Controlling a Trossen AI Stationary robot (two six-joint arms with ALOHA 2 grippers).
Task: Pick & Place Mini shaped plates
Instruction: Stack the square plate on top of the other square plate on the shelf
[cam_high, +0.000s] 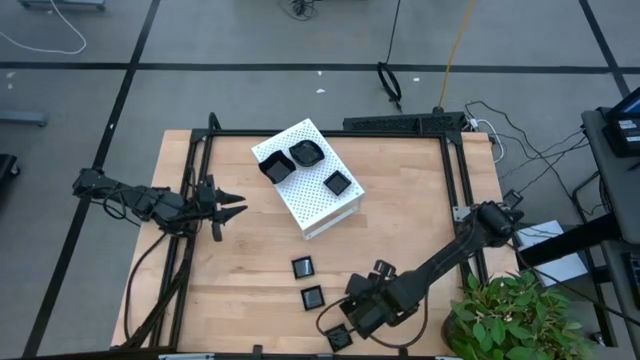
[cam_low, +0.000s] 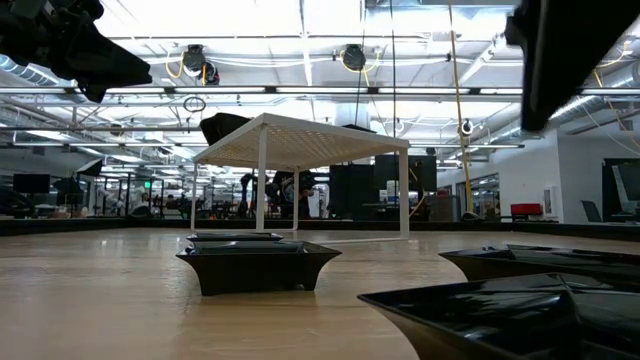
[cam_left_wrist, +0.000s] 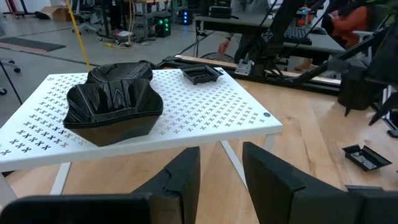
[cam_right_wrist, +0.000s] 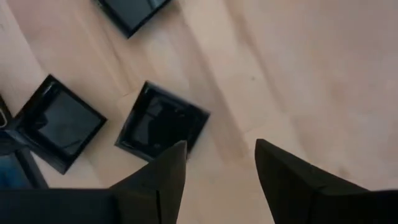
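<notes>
Three small glossy black plates sit on top of the white perforated box (cam_high: 312, 205): two at its far end (cam_high: 272, 166) (cam_high: 305, 152) and one nearer (cam_high: 337, 183). In the left wrist view they show as a wavy-edged stack (cam_left_wrist: 115, 107) and a square one (cam_left_wrist: 200, 74). Four more square plates lie on the wooden table near its front edge (cam_high: 302, 267) (cam_high: 312, 297) (cam_high: 340, 338). My right gripper (cam_high: 366, 290) (cam_right_wrist: 217, 163) is open above these, pointing down, one finger just beside a plate (cam_right_wrist: 161, 124). My left gripper (cam_high: 236, 208) (cam_left_wrist: 221, 168) is open and empty, level, left of the box.
The box stands on thin legs (cam_low: 262, 180) mid-table, turned at a slant. A black frame (cam_high: 330, 134) runs along the table's far, left and right edges. A potted plant (cam_high: 520, 315) stands off the front right corner. Bare wood lies between the box and the front plates.
</notes>
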